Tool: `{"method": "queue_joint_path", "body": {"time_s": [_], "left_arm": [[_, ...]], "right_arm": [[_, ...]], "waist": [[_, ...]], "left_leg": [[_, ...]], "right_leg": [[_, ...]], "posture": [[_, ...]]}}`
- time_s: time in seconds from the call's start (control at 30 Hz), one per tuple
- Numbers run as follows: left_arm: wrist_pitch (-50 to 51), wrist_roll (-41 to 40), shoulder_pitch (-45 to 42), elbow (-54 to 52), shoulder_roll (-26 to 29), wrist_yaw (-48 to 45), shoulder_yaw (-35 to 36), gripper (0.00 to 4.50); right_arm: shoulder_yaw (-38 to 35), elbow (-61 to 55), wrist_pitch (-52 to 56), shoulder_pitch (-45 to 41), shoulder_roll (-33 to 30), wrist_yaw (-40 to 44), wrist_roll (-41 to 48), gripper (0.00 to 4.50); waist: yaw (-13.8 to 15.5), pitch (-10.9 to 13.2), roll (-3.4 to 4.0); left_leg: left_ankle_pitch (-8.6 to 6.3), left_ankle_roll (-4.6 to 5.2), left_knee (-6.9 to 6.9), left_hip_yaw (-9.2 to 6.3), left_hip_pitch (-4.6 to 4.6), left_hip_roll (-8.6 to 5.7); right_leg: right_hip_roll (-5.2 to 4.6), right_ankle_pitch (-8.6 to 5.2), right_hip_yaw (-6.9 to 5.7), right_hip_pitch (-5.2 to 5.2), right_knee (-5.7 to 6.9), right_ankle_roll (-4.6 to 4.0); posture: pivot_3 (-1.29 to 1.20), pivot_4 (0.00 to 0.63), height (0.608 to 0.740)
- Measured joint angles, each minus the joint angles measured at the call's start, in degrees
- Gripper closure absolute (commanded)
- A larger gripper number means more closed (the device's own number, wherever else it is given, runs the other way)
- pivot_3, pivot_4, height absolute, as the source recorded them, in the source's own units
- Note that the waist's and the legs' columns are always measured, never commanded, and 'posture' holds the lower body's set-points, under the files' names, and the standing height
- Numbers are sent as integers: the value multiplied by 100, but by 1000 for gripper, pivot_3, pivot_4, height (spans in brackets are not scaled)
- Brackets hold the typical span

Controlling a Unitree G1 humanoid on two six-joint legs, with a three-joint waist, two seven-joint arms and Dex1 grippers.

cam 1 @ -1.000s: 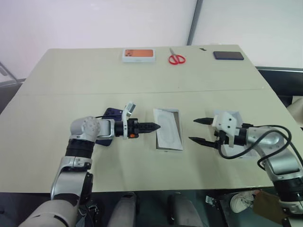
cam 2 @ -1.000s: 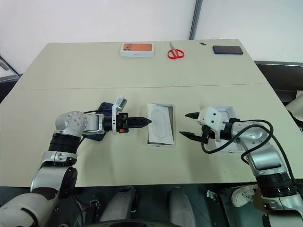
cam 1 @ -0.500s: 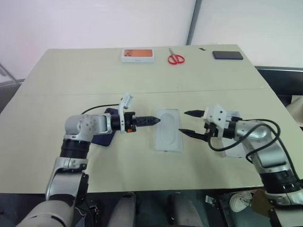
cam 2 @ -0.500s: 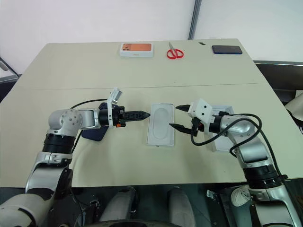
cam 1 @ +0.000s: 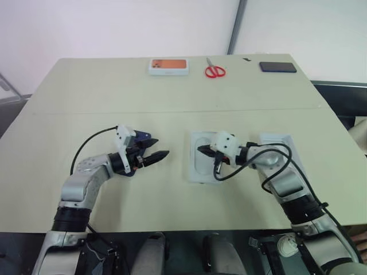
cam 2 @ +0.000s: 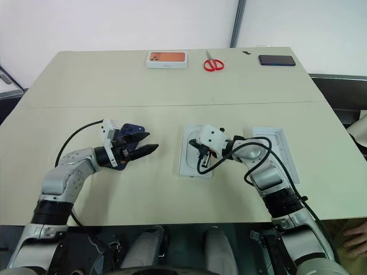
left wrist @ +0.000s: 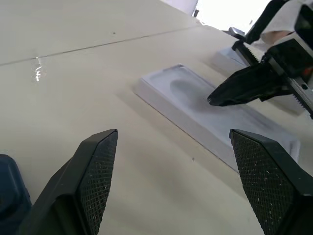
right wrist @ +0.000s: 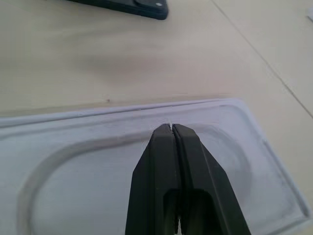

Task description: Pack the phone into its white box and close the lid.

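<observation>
Fingers of the right gripper [right wrist: 172, 131] are pressed together over the white box's moulded insert [cam 1: 202, 166]; left gripper [cam 1: 156, 156] fingers stand apart at the insert's nine o'clock, beside the phone [cam 2: 131, 130].

surface [cam 1: 86, 91]: big, pale tan, a thin line runs across its middle | far edge, left: white box with the orange picture [cam 1: 168, 66], lying flat | far edge, middle: red scissors [cam 1: 214, 70], shut, just beside that box | far edge, right corner: flat black slab [cam 1: 277, 67], well apart from the scissors
</observation>
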Motion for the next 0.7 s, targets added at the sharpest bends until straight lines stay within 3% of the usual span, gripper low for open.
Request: {"method": "queue_joint_path", "body": {"time_s": [0.13, 0.33, 0.7], "left_arm": [[-370, 147, 106, -61, 8, -39, -1, 626], [-550, 273, 192, -66, 0, -11, -13, 626], [-442, 423, -22, 71, -100, 84, -335, 626]], "right_arm": [[356, 146, -263, 6, -143, 121, -441, 4436], [362, -224, -59, 176, -303, 724, -126, 4436], [-170, 76, -58, -138, -73, 265, 32, 4436]], "waist": [[-5, 0, 0], [-23, 0, 0], [-6, 0, 0]], "left_leg": [[0, 1, 1, 2, 0, -2], [-1, 2, 1, 0, 4, 1], [0, 2, 2, -1, 3, -1]], "right_leg": [[0, 0, 0, 1, -1, 0], [5, 0, -2, 4, 1, 1], [6, 0, -3, 5, 2, 1]], "posture": [[0, 150, 740], [0, 150, 740], [0, 150, 740]]}}
